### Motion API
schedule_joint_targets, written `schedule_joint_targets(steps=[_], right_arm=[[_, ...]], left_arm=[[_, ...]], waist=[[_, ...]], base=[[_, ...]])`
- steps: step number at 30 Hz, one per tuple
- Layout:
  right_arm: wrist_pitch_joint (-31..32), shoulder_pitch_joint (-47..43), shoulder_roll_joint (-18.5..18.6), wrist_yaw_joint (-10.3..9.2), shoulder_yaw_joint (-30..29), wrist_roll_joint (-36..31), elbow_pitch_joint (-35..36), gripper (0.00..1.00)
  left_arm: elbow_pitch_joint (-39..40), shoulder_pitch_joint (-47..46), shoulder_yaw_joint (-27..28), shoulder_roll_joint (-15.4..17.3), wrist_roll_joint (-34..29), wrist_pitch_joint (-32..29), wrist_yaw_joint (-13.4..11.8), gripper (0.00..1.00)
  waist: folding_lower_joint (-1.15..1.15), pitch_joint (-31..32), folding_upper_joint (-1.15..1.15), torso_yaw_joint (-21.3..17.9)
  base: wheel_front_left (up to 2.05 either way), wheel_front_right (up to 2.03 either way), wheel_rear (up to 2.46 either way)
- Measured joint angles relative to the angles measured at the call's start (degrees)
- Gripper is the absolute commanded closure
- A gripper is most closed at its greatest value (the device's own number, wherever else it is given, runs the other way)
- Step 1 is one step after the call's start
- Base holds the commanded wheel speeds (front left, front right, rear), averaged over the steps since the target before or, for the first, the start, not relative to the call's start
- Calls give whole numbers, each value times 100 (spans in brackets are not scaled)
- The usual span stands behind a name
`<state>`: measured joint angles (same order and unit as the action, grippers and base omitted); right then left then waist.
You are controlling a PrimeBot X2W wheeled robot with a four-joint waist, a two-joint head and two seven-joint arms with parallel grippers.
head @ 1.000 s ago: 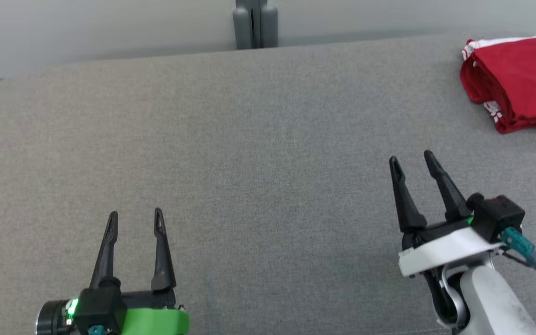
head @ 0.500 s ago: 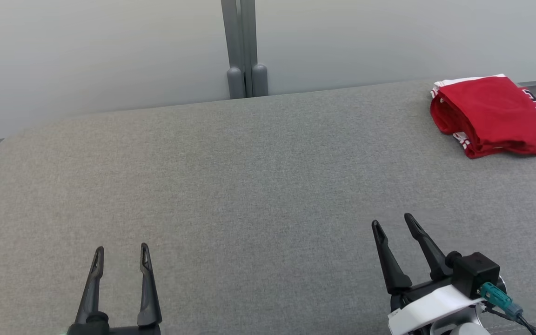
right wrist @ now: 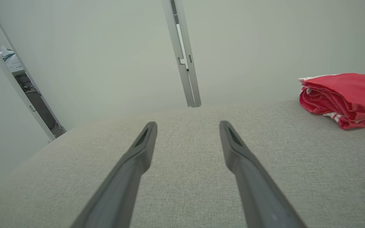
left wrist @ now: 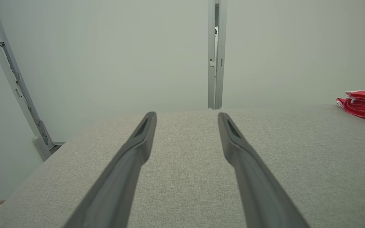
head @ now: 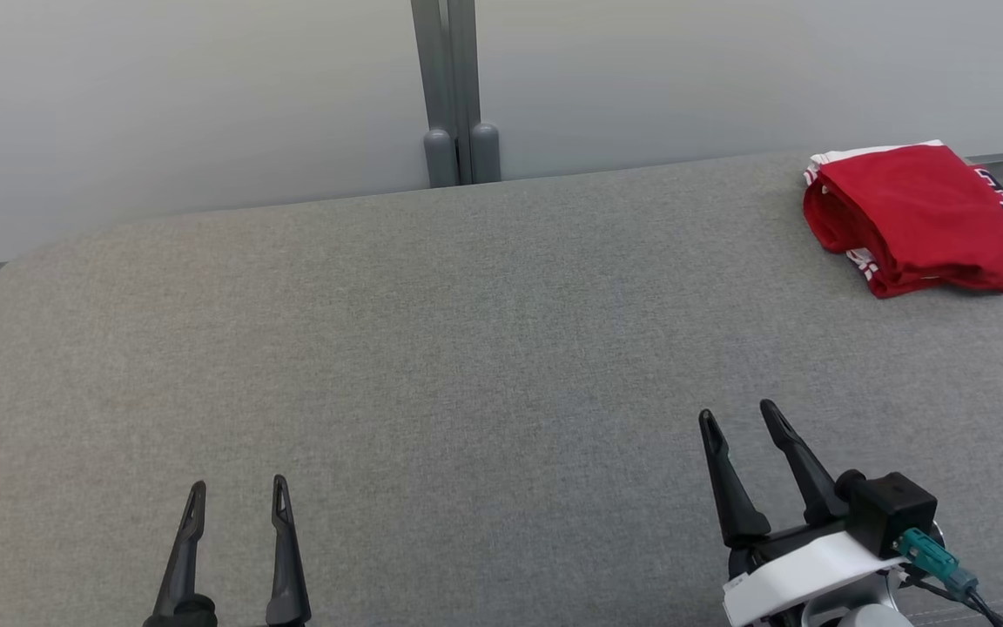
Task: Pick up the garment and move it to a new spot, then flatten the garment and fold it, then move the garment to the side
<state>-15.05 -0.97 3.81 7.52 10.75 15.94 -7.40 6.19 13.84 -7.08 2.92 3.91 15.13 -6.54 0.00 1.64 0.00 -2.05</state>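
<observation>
The grey fabric tabletop (head: 467, 348) stretches wide beneath both arms, and the folded red garment (head: 915, 218) sits well ahead of the right tool (head: 737, 411) and off to its right, far from either one. Right tool's fingers spread apart and empty, left tool (head: 238, 483) the same, both hovering over bare fabric.

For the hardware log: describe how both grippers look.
Left gripper: two long, dark, tapered fingers with slotted tips. Right gripper: matching dark fingers on a black base, a white band, and a black box carrying a teal connector with a dark cable.
</observation>
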Motion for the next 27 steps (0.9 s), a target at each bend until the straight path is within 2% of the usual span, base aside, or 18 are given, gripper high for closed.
schedule_joint_targets(steps=[7, 8, 13, 27], right_arm=[[0, -9, -23, 0, -3, 1, 3, 0], [0, -10, -23, 0, -4, 2, -18, 100], [31, -139, -23, 0, -3, 74, -232, 100], [312, -88, 36, 0, -189, 1548, -314, 100]], left_arm=[[29, 0, 7, 0, -38, -1, -31, 0], [8, 0, 2, 0, -49, -1, -34, 100], [-205, 5, -41, -3, 14, -2, -34, 100], [-516, -215, 70, 56, 1753, -300, 205, 100]], waist=[[0, -8, 0, 32], [0, -9, 0, 33], [0, -13, 0, 35], [0, -32, 0, 53]], base=[[0, 0, 0], [0, 0, 0], [0, 0, 0], [0, 0, 0]])
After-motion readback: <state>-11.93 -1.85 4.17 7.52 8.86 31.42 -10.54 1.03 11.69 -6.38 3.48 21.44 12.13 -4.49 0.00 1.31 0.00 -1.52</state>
